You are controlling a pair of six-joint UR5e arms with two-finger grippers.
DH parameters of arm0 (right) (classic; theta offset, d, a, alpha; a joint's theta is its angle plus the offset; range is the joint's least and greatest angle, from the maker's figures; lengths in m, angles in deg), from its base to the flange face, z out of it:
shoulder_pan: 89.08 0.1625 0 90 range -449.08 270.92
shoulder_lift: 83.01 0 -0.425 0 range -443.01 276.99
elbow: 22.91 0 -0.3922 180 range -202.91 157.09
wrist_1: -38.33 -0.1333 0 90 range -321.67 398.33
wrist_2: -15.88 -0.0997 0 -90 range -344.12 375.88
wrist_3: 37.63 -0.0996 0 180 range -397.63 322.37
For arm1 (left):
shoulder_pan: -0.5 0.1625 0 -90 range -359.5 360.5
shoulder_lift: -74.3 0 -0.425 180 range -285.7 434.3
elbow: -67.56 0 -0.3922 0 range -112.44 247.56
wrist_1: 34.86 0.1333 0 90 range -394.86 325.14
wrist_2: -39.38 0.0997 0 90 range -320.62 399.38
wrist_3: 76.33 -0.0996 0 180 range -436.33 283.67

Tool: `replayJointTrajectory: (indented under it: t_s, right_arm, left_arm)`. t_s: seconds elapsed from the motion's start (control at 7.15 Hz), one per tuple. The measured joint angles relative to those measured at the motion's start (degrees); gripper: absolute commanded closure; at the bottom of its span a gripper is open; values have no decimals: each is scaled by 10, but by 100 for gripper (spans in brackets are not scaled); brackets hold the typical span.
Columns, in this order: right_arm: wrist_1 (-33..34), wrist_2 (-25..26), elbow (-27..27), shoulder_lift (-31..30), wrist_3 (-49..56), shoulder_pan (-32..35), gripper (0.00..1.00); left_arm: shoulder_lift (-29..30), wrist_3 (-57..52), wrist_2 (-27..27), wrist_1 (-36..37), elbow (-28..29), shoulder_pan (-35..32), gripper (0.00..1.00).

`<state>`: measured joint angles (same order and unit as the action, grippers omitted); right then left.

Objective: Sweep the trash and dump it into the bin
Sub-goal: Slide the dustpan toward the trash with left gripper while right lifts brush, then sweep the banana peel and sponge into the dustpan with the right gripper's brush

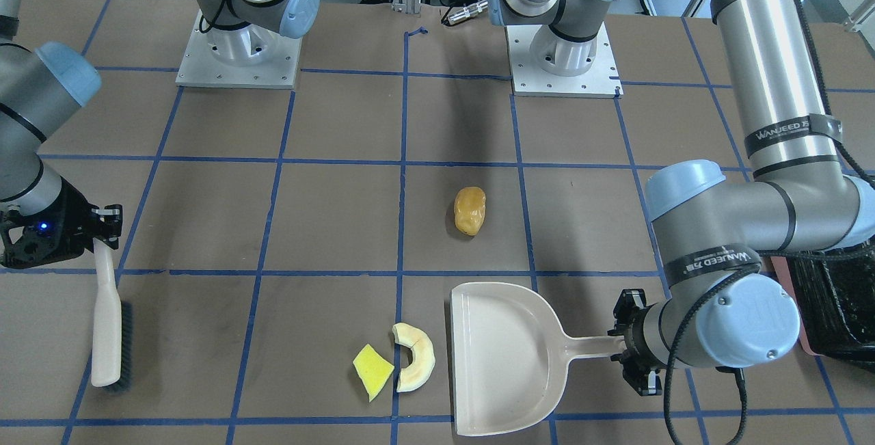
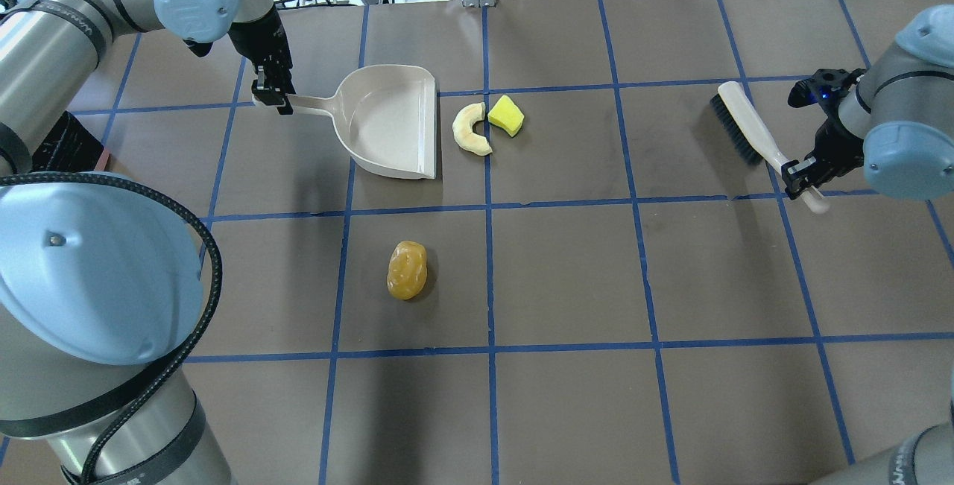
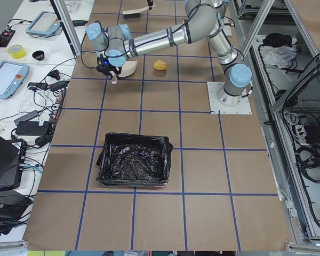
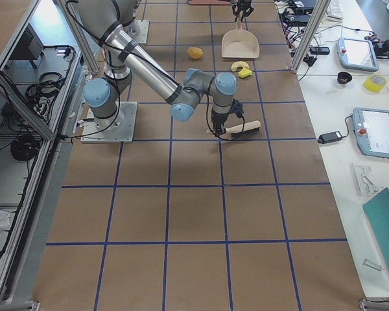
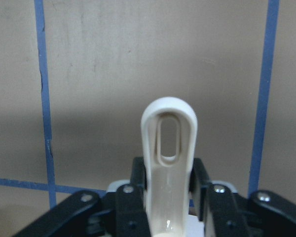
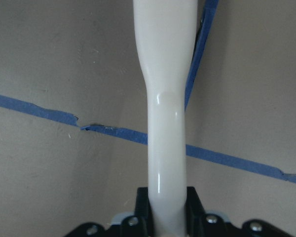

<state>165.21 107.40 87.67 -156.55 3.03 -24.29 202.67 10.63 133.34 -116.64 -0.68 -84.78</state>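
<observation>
Held above the table (image 2: 566, 276), the dustpan (image 2: 391, 124) is clamped at its handle by the left gripper (image 2: 272, 94). The brush (image 2: 745, 127) is likewise pinched at its handle by the right gripper (image 2: 801, 172). The cream crescent (image 2: 469, 130) and yellow wedge (image 2: 506, 115) are found close together, just beside the dustpan's open edge; the orange lump (image 2: 407, 270) is placed apart, nearer the robot. The bin (image 3: 132, 181) is set well apart, on the robot's left.

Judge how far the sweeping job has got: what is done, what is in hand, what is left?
Done: the left tool grips the dustpan by its handle, the right tool the brush. In hand: nothing swept yet; the orange-brown lump, cream crescent and yellow wedge lie outside it. Left: sweep all three in, dump into the bin.
</observation>
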Motion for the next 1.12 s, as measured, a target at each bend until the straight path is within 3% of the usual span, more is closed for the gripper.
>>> replayJointTrajectory:
  t_s: [0.42, 0.84, 1.12]
  right_arm:
    - [0, 22, -18, -10, -54, 27, 100]
    - [-80, 55, -74, -12, -236, 155, 100]
    - [-101, 36, -88, -7, -369, 234, 100]
  left_arm:
    - [0, 43, 10, 4, 1, -20, 100]
    - [1, 64, 15, 17, -6, -36, 100]
    - [1, 70, 20, 24, -14, -45, 100]
